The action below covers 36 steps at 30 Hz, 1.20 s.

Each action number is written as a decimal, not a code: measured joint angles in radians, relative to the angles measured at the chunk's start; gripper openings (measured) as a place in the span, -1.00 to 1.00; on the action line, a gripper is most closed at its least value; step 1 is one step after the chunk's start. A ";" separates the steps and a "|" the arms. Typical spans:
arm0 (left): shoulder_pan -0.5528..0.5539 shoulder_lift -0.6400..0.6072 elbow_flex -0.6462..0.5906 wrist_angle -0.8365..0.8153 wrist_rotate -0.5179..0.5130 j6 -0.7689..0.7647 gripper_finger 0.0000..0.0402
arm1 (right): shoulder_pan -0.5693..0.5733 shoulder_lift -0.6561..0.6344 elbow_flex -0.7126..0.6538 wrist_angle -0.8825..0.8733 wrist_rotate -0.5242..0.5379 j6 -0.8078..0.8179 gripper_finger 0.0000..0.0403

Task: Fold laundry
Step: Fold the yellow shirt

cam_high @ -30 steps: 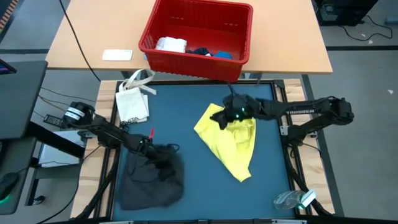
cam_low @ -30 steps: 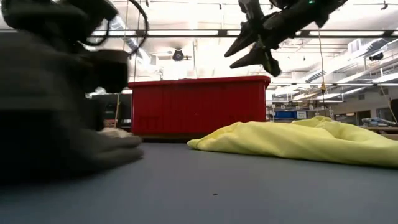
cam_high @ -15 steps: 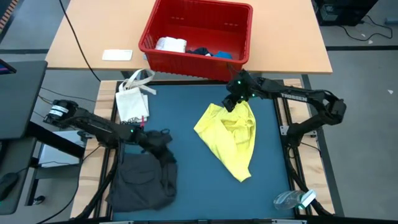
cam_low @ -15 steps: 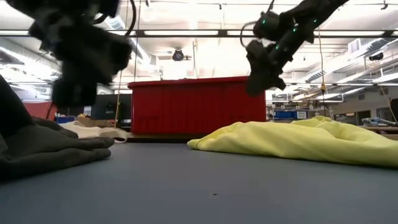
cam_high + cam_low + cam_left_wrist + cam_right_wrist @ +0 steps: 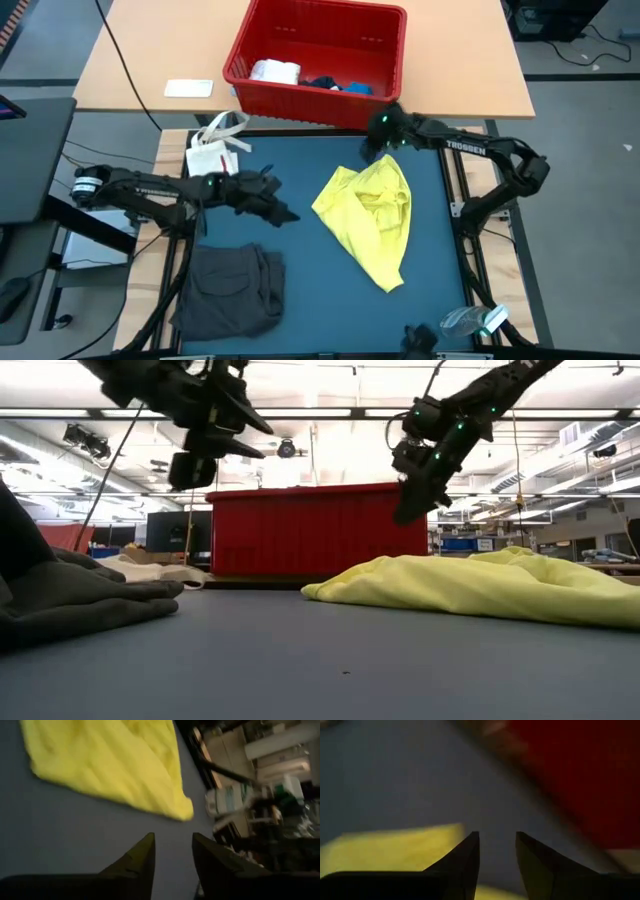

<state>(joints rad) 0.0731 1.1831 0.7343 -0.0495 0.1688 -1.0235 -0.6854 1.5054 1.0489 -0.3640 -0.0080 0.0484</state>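
Showing the table from left to right, the high view places the dark grey garment (image 5: 227,293) at the near left corner, lying in a folded stack with nothing touching it. A second ago the left gripper (image 5: 277,205) was down on this cloth; half a second ago it was just lifting clear at the stack's upper edge. Now it hangs above bare mat between the grey stack and the yellow T-shirt (image 5: 372,222), fingers (image 5: 141,857) spread with an empty gap, nothing pinched. The release suggests that the grey piece has been set down, already folded, and that the left arm is turning toward the shirt, which its wrist view already frames.

The yellow T-shirt lies crumpled, right of the mat's centre, not yet spread flat. The right gripper (image 5: 377,143), which a second ago sat over the shirt's upper part, has sunk a little and drawn back to the far edge of the mat, just before the red plastic basket (image 5: 243,52); its fingers (image 5: 465,854) stand apart and hold nothing. Beyond it the basket holds a white cloth (image 5: 274,72) and a small blue piece (image 5: 354,88). Folding of the shirt appears not yet begun.
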 joint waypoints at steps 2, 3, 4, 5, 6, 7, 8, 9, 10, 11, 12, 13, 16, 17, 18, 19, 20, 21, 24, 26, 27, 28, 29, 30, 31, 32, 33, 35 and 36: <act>0.051 0.000 0.023 -0.045 0.001 0.045 -0.27 | -0.049 -0.005 0.000 0.105 0.134 0.011 -0.34; 0.076 0.000 0.032 -0.058 0.005 0.074 -0.26 | -0.076 -0.012 0.000 0.161 0.185 0.026 -0.34; 0.103 0.000 0.039 -0.059 0.010 0.106 -0.25 | -0.101 -0.019 -0.001 0.216 0.218 0.042 -0.34; 0.131 0.000 0.043 -0.059 0.012 0.140 -0.25 | -0.121 -0.021 -0.004 0.270 0.237 0.049 -0.35; 0.157 0.000 0.047 -0.061 0.015 0.178 -0.25 | -0.146 -0.018 -0.005 0.333 0.261 0.050 -0.37; 0.184 0.001 0.050 -0.060 0.017 0.213 -0.25 | -0.172 -0.015 -0.006 0.387 0.264 0.053 -0.38; 0.211 0.003 0.052 -0.060 0.020 0.246 -0.25 | -0.193 -0.015 -0.005 0.431 0.264 0.070 -0.40; 0.239 0.004 0.054 -0.060 0.026 0.273 -0.25 | -0.212 -0.021 -0.001 0.437 0.265 0.090 -0.41; 0.270 0.004 0.057 -0.064 0.042 0.300 -0.25 | -0.230 -0.030 0.008 0.414 0.252 0.107 -0.43; 0.294 0.004 0.061 -0.064 0.062 0.327 -0.25 | -0.242 -0.042 0.019 0.381 0.225 0.116 -0.44; 0.314 0.004 0.064 -0.059 0.077 0.353 -0.25 | -0.243 -0.055 0.026 0.347 0.192 0.125 -0.45; 0.334 0.003 0.065 -0.054 0.088 0.379 -0.25 | -0.240 -0.068 0.029 0.300 0.156 0.135 -0.47; 0.367 0.004 0.065 -0.058 0.117 0.439 -0.25 | -0.215 -0.105 0.026 0.153 0.016 0.185 -0.50; 0.375 0.004 0.065 -0.058 0.130 0.456 -0.25 | -0.200 -0.123 0.026 0.117 -0.022 0.209 -0.50; 0.382 0.007 0.065 -0.056 0.144 0.473 -0.25 | -0.184 -0.143 0.027 0.076 -0.055 0.236 -0.50; 0.385 0.013 0.065 -0.051 0.152 0.491 -0.25 | -0.163 -0.159 0.027 0.033 -0.083 0.257 -0.50; 0.386 0.019 0.065 -0.052 0.161 0.507 -0.25 | -0.137 -0.169 0.027 -0.013 -0.103 0.267 -0.50; 0.386 0.028 0.064 -0.056 0.168 0.526 -0.25 | -0.109 -0.174 0.027 -0.063 -0.116 0.273 -0.50; 0.379 0.062 0.064 -0.032 0.211 0.587 -0.25 | -0.010 -0.188 0.026 -0.194 -0.151 0.312 -0.46; 0.371 0.096 0.064 -0.002 0.234 0.625 -0.25 | 0.065 -0.190 0.026 -0.264 -0.181 0.345 -0.42; 0.365 0.117 0.064 0.020 0.242 0.641 -0.25 | 0.110 -0.186 0.026 -0.301 -0.189 0.364 -0.39; 0.360 0.139 0.064 0.051 0.252 0.655 -0.25 | 0.156 -0.182 0.026 -0.328 -0.190 0.384 -0.36; 0.356 0.162 0.064 0.085 0.268 0.665 -0.25 | 0.202 -0.181 0.026 -0.348 -0.188 0.405 -0.33; 0.354 0.186 0.064 0.118 0.281 0.675 -0.25 | 0.250 -0.182 0.026 -0.368 -0.179 0.426 -0.30; 0.353 0.212 0.064 0.159 0.299 0.683 -0.25 | 0.299 -0.183 0.026 -0.392 -0.158 0.449 -0.27; 0.353 0.237 0.069 0.188 0.314 0.696 -0.25 | 0.340 -0.183 0.026 -0.416 -0.132 0.475 -0.24; 0.353 0.264 0.079 0.197 0.328 0.711 -0.25 | 0.381 -0.183 0.026 -0.438 -0.098 0.510 -0.21; 0.354 0.321 0.115 0.206 0.360 0.750 -0.25 | 0.447 -0.182 0.026 -0.498 -0.025 0.614 -0.19; 0.354 0.347 0.135 0.201 0.375 0.769 -0.25 | 0.477 -0.183 0.023 -0.526 -0.007 0.670 -0.18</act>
<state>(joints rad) 0.4270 1.5299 0.8693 0.1513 0.5438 -0.2548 -0.2085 1.3228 1.0718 -0.8898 -0.0148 0.7187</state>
